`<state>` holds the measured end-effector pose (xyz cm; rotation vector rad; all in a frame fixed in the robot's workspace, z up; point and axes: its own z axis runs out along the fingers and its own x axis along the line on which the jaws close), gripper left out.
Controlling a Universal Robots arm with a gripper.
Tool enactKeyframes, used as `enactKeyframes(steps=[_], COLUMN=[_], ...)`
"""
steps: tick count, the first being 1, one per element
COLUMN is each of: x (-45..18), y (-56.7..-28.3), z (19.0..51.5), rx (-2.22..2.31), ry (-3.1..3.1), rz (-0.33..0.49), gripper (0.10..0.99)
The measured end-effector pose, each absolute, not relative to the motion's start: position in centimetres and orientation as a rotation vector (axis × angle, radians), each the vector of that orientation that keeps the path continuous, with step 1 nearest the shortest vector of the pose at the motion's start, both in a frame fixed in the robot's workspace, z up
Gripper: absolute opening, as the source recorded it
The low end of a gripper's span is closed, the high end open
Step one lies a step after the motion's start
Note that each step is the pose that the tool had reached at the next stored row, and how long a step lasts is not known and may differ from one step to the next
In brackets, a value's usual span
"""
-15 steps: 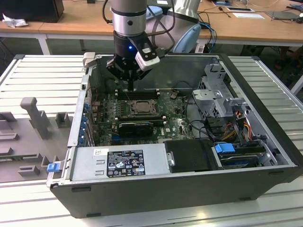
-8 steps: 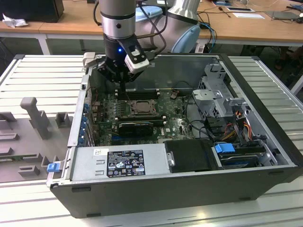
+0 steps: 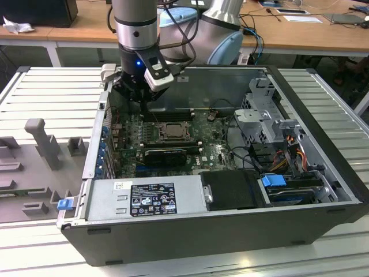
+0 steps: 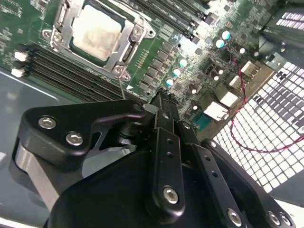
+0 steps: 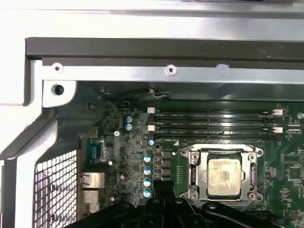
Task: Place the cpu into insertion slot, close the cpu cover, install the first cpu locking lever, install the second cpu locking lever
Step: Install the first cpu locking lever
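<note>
The cpu (image 5: pixel 223 176) sits in the insertion slot (image 5: pixel 205 176) on the green motherboard (image 5: pixel 123 152), and the cpu cover (image 5: pixel 194 164) lies flat around it. The claw (image 4: pixel 161 100) hangs over the board, to the exterior view's left of the slot, its fingertips pressed together on nothing, clear of the cpu

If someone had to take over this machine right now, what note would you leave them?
Gripper: shut, empty, hovering over the motherboard beside the socket.
The cpu sits in the insertion slot.
The cpu cover lies down around it.
Done: placement, cover.
Open: one locking lever still stands up from the socket's corner; whether the other is latched cannot be told.
</note>
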<state>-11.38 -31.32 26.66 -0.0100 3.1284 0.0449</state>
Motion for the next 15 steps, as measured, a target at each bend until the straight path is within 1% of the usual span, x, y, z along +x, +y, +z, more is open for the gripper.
enactKeyframes(steps=[12, 15], x=[-11.5, -10.7], y=[-28.4, -28.3], z=[26.0, 26.0], rx=[-0.010, -0.010], ry=[3.128, 3.129], rz=[0.045, 0.045], gripper=[0.106, 0.106])
